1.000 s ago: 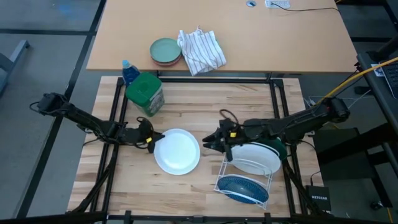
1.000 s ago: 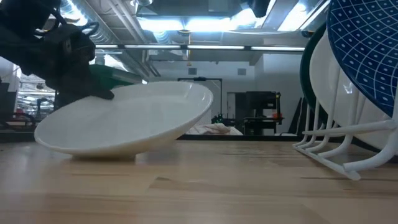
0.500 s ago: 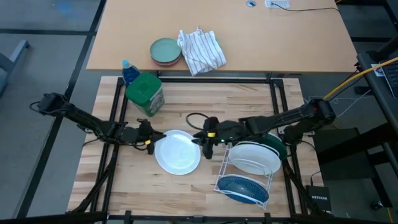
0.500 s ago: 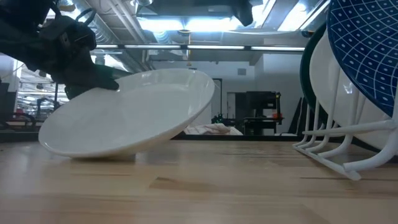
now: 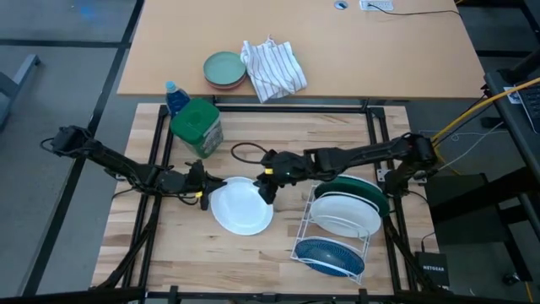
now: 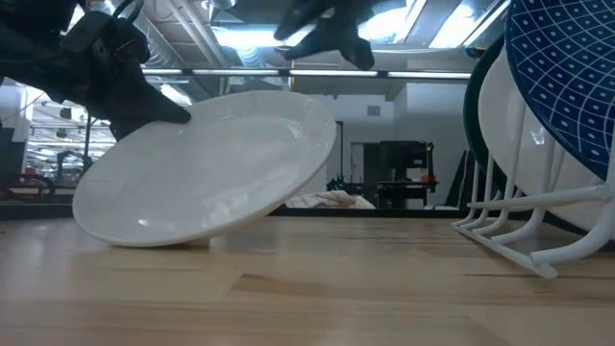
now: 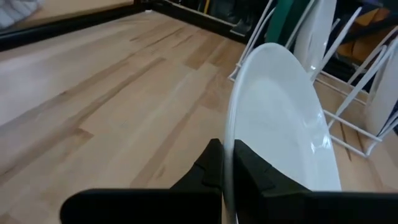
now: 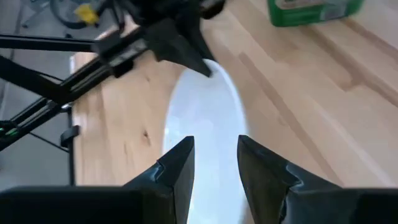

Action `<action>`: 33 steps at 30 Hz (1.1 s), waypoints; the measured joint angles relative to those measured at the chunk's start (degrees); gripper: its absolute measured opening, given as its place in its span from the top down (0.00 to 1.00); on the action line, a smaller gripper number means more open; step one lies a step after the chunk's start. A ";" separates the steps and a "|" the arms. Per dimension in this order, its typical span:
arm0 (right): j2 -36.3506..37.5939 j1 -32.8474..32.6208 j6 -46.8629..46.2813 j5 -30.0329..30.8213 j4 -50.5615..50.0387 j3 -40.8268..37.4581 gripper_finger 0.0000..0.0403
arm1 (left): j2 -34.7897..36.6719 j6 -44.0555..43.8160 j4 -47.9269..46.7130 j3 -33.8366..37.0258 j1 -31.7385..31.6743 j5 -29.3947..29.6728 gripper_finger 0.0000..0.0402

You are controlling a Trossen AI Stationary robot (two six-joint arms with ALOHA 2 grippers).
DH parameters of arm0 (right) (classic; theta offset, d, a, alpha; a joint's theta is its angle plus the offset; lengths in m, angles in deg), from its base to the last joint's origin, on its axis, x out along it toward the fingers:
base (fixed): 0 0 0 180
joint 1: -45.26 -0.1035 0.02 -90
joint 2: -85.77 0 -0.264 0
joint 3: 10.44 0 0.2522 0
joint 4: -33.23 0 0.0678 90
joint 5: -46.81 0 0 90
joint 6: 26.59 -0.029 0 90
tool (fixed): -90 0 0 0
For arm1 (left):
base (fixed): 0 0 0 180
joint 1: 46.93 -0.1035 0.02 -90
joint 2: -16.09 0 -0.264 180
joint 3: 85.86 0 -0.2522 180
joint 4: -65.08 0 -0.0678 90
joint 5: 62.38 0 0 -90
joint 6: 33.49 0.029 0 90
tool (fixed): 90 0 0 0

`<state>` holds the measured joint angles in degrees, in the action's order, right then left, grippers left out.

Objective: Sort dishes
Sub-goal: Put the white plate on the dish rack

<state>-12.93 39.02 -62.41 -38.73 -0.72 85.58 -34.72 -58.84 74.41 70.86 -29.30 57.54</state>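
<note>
High view: the left claw point(image 5: 202, 189) pinches the rim of a plain white plate point(image 5: 242, 207), tilting it up off the wooden worktop point(image 5: 253, 139). The right claw point(image 5: 268, 185), fingers parted, hovers at the plate's opposite edge. The white wire rack point(image 5: 335, 239) holds a dark green plate point(image 5: 377, 198), another white plate point(image 5: 344, 214) and a blue patterned plate point(image 5: 329, 254).

A plate point(image 5: 243, 206) sits near the middle of the worktop point(image 5: 270, 262), tilted up on its left rim, with the left gripper point(image 5: 201, 190) at that rim and the right gripper point(image 5: 267, 192) over its right rim. Right of it the dish rack point(image 5: 334, 241) holds three plates point(image 5: 344, 214) on edge. Behind and left stands a lidded jar point(image 5: 197, 127).
</note>
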 joint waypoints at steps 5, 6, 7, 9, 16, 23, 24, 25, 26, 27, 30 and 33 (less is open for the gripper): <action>-0.83 1.18 -0.34 -0.13 -2.70 0.02 0.69 | 0.00 0.47 0.15 0.00 0.45 0.02 1.00; -1.08 1.22 -0.34 -0.13 -2.50 0.02 0.69 | 0.00 0.41 0.16 0.00 0.72 0.02 1.00; -1.27 1.21 -0.34 -0.15 -2.48 0.02 0.69 | 0.00 0.19 0.22 0.00 0.96 0.02 1.00; -1.85 1.12 -0.34 -0.18 -2.61 0.02 0.69 | 0.00 -0.71 0.29 0.00 1.26 -0.01 1.00; -4.77 1.09 -1.93 -0.65 -3.88 0.02 0.69 | 0.00 -1.70 0.33 -0.04 1.25 -0.04 1.00; -7.48 1.09 -2.09 -0.77 -3.51 0.02 0.69 | 0.00 -1.63 0.32 -0.07 1.25 -0.07 1.00; -7.86 1.09 -2.15 -1.14 -3.48 0.02 0.69 | 0.00 -1.63 0.32 -0.07 1.25 -0.07 1.00; -8.31 1.09 -2.11 -1.63 -3.20 0.02 0.69 | 0.00 -1.64 0.29 -0.07 1.25 -0.09 1.00; -8.69 1.09 -2.11 -2.45 -3.00 0.02 0.69 | 0.01 -1.63 0.31 -0.09 1.25 -0.07 1.00; -9.26 1.09 -2.12 -3.15 -2.78 0.02 0.69 | 0.02 -1.62 0.29 -0.11 1.25 -0.06 1.00; -10.61 1.09 -2.09 -6.00 -1.74 0.00 0.69 | 0.02 -1.56 0.34 -0.11 1.25 -0.06 1.00; -11.70 1.09 -2.09 -8.11 -0.28 -0.02 0.69 | 0.04 -1.18 0.31 -0.11 1.25 -0.13 1.00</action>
<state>-24.63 40.11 -64.50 -46.84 -1.00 85.56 -34.67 -60.03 74.72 70.75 -28.06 57.40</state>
